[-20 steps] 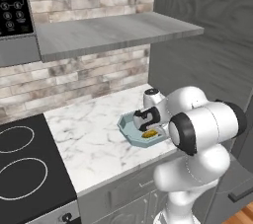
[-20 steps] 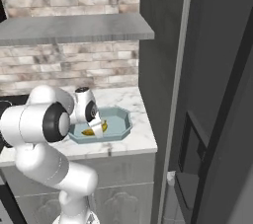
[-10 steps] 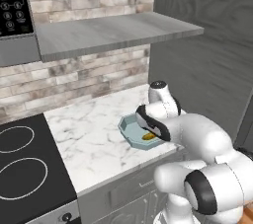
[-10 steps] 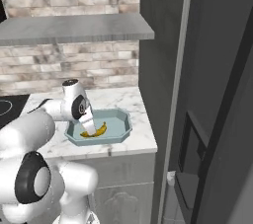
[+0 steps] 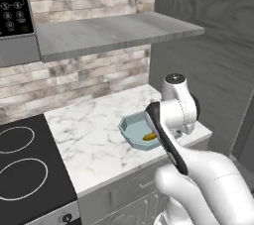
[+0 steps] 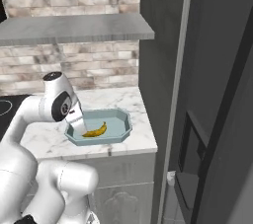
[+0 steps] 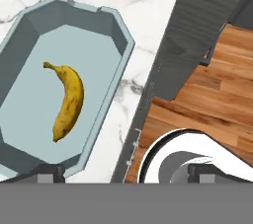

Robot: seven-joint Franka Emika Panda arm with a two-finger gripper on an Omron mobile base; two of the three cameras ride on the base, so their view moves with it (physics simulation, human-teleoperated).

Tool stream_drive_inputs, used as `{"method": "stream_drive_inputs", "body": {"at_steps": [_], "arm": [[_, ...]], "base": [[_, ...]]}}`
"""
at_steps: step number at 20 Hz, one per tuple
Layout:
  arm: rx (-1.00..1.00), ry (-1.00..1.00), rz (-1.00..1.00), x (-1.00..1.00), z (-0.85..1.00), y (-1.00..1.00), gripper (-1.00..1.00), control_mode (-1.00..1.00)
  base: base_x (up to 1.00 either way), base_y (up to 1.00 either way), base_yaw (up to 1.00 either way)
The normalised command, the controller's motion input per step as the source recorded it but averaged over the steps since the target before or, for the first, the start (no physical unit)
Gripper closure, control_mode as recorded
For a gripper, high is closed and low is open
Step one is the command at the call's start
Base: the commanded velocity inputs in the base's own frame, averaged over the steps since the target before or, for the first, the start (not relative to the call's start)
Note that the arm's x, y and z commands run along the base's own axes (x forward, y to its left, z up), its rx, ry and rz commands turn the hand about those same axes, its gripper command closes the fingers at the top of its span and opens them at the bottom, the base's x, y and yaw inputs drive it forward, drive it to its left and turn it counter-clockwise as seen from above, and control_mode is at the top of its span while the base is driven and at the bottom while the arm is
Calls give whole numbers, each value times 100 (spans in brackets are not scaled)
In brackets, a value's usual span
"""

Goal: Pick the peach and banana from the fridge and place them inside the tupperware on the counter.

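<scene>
Banana (image 7: 66, 102) lies flat inside your tupperware (image 7: 112, 25) on the marble table (image 5: 89, 137); your gripper (image 7: 123, 172) hangs above it, fingers spread wide, holding nothing.

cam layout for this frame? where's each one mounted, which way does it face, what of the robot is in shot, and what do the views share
Left base view: behind the arm, to its left, looking forward and down at the counter, the stovetop and the tupperware; arm rises lower right.
Right base view: behind, to its right, facing the tupperware and the fridge; arm rises lower left.
Hand view: on the hand, looking down into the tupperware; open gripper, its tips at the bottom edge.
Shared: all three show the banana lying in the tupperware.
</scene>
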Motion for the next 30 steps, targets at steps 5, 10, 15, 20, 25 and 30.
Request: {"method": "stream_drive_inputs", "body": {"at_steps": [5, 10, 15, 20, 25, 30], "arm": [[-7, 12, 40, -66, 77, 4, -100, -100], [-6, 6, 47, -77, 64, 5, -100, -100], [-4, 0, 37, -86, 56, 4, -100, -100], [-2, -5, 26, -89, 41, 5, -100, -100], [-6, -11, 19, -76, 50, 1, -100, -100], [-3, -6, 1, -27, 17, 0, -100, -100]], "base": [[0, 0, 0], [0, 0, 0], [0, 0, 0], [0, 0, 0], [0, 0, 0], [0, 0, 0]]}}
